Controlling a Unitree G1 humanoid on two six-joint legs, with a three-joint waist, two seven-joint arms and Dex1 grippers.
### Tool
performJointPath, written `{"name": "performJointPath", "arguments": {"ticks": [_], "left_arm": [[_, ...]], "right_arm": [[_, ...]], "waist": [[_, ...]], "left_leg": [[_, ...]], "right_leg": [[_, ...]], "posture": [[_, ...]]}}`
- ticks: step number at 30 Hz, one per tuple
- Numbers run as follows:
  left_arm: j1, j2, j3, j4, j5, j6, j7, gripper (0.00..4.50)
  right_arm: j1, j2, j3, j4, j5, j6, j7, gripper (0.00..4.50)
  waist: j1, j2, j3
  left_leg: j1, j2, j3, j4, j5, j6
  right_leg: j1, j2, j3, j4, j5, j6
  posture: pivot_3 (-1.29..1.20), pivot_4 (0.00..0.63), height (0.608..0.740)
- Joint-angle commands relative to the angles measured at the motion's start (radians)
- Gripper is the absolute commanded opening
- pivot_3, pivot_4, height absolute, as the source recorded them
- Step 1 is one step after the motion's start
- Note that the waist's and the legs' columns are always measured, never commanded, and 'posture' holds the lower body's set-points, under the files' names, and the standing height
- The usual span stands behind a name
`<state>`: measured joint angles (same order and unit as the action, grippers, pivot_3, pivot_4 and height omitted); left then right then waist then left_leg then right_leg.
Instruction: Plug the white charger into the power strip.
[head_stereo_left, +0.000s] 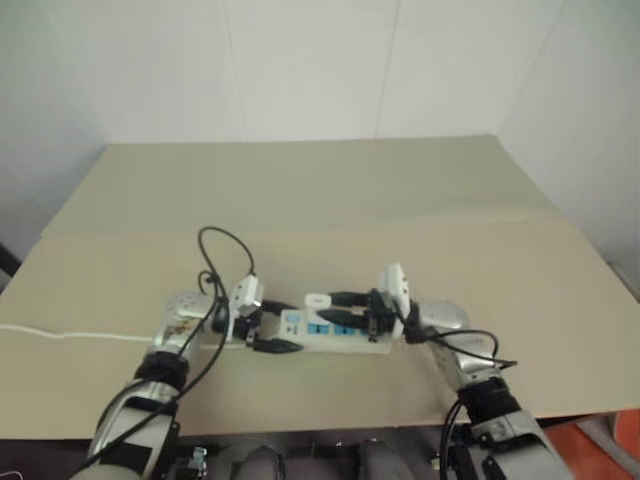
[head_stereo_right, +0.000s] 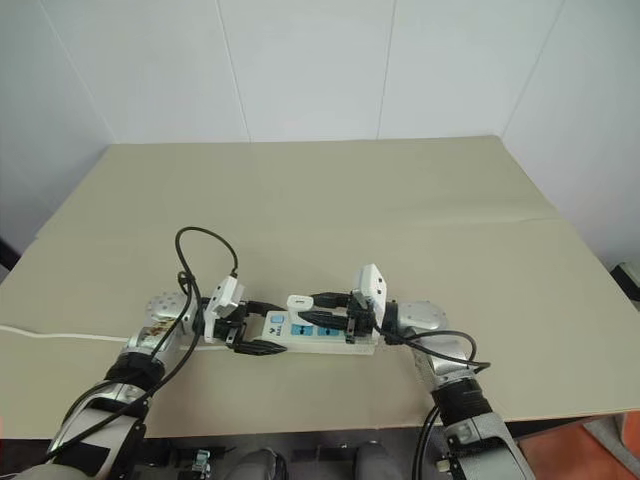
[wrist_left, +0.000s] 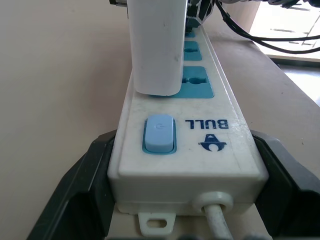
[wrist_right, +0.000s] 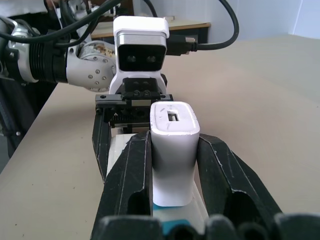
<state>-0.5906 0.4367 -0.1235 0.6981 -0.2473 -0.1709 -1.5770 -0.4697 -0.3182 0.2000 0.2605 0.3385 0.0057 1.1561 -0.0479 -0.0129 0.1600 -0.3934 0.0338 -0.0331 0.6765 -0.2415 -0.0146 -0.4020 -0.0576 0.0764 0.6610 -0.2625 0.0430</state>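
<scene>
strip (head_stereo_right: 300, 333): 1, centre of frame | sockets: 3 blue | switch (wrist_left: 159, 133): 1 | charger (wrist_right: 172, 150): 1 | grippers: 2, left (head_stereo_right: 252, 328), right (head_stereo_right: 322, 308) | table (head_stereo_right: 330, 200): 1

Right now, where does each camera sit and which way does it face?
Head views: look forward and down at the table; both arms show.
Left wrist view: looks along the power strip, clamped by the left gripper.
Right wrist view: looks along the right gripper, shut on the white charger, toward the left gripper.
Shared: charger above the strip.
</scene>
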Motion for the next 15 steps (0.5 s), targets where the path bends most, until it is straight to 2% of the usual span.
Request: {"name": "performJointPath", "arguments": {"ticks": [1, 10, 15], "left_arm": [[0.000, -0.005, -0.004, -0.026, -0.004, -0.007, -0.016, 3.29], [0.009, -0.006, 0.002, -0.037, -0.003, -0.004, -0.014, 3.29], [0.012, -0.007, 0.003, -0.038, -0.003, -0.006, -0.012, 3.29]], "right_arm": [[-0.022, -0.020, 0.031, 0.053, -0.072, 0.068, -0.032, 1.08], [-0.043, -0.050, 0.068, 0.045, -0.077, 0.149, -0.020, 1.08], [-0.025, -0.055, 0.082, 0.040, -0.094, 0.117, -0.019, 1.08]], "waist": [[-0.001, 0.000, 0.000], [-0.003, 0.000, 0.000], [-0.003, 0.000, 0.000]], "left_leg": [[0.001, 0.000, 0.000, 0.000, 0.000, 0.000], [0.005, 0.000, 0.000, 0.000, 0.000, 0.000], [0.006, 0.000, 0.000, -0.001, 0.000, 0.000]], "right_leg": [[0.000, 0.000, 0.000, 0.000, 0.000, 0.000], [0.005, 0.001, 0.000, 0.000, 0.000, 0.000], [0.006, 0.001, 0.000, -0.001, 0.000, 0.000]], "posture": [[0.00, 0.150, 0.740], [0.00, 0.150, 0.740], [0.00, 0.150, 0.740]]}}
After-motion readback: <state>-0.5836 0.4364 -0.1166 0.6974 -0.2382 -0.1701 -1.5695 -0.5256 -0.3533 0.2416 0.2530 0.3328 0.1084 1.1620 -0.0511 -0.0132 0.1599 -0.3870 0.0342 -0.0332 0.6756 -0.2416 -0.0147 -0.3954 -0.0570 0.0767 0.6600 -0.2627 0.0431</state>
